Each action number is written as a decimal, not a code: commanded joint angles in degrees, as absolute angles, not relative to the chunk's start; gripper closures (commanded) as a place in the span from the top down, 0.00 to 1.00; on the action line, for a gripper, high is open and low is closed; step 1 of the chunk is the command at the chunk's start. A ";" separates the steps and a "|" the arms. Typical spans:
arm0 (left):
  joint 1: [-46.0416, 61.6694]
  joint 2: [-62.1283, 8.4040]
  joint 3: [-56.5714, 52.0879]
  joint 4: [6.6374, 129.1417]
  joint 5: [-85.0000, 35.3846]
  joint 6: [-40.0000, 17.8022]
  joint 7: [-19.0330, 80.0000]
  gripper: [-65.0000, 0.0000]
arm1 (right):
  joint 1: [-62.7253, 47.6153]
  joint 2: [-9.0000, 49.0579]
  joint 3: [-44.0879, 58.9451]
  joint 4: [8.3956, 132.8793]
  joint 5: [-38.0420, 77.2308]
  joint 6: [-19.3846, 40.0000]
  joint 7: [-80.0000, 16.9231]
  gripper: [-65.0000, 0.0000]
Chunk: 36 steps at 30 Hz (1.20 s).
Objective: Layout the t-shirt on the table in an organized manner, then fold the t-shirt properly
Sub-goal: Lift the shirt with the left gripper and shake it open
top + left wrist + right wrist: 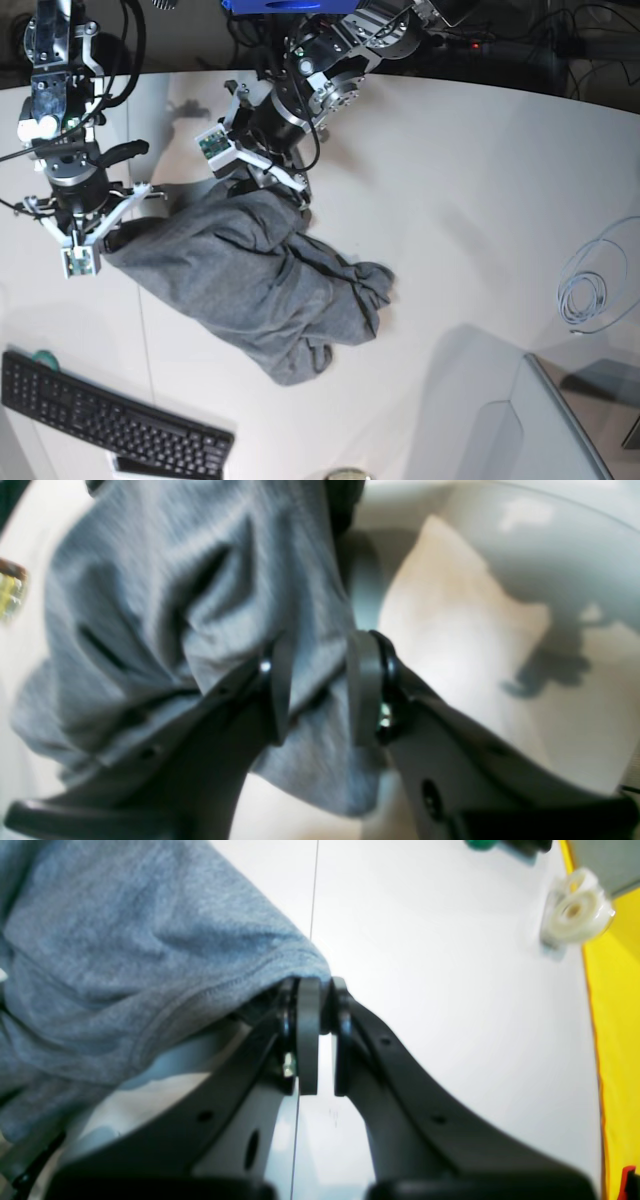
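Observation:
The heather-grey t-shirt point(250, 290) lies crumpled in a heap on the white table point(450, 180). My right gripper point(105, 240) stands at the shirt's left end. In the right wrist view the right gripper point(322, 985) is shut on a hemmed edge of the t-shirt point(125, 950), well above the table point(440, 990). My left gripper point(295, 200) is at the shirt's upper edge. In the left wrist view the left gripper point(322, 640) is open, and the t-shirt point(165, 595) lies beneath its fingertips.
A black keyboard point(110, 415) lies at the front left edge. A coiled cable point(590, 290) rests at the right, and a grey slab point(540, 430) sits at the front right. A tape roll point(575, 912) stands near a yellow surface point(620, 1015).

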State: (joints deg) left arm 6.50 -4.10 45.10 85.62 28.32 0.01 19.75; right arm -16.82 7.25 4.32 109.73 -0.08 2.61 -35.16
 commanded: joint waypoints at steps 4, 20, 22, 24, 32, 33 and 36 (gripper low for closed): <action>5.05 -1.45 45.32 86.55 31.52 0.31 21.41 0.63 | -16.22 7.60 4.53 110.73 -0.22 2.59 -33.71 0.00; -0.84 2.24 49.27 75.03 31.25 -2.42 25.45 0.74 | -15.08 7.16 4.53 110.64 -0.22 2.59 -33.71 0.00; -2.15 2.86 49.36 73.19 31.25 -2.42 25.36 0.74 | -15.08 7.16 4.53 110.64 -0.22 2.59 -33.71 0.00; -3.03 3.21 49.27 71.52 31.16 -2.42 25.36 0.74 | -15.08 7.16 4.44 110.64 -0.22 2.59 -33.71 0.00; -6.02 4.53 48.84 67.74 31.16 -2.33 25.36 0.73 | -14.99 7.16 4.44 110.64 -0.22 2.59 -33.71 0.00; -6.02 4.53 48.84 67.65 31.16 -2.33 25.36 0.71 | -14.99 7.16 4.44 110.64 -0.22 2.59 -33.71 0.00; -6.02 4.53 48.84 69.14 31.16 -2.33 25.36 0.53 | -14.55 7.16 4.44 110.55 -0.22 2.59 -33.71 0.00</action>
State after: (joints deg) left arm -5.23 3.40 48.77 67.79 31.05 -3.01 26.44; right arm -15.27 6.74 4.27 109.73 -0.05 2.61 -35.14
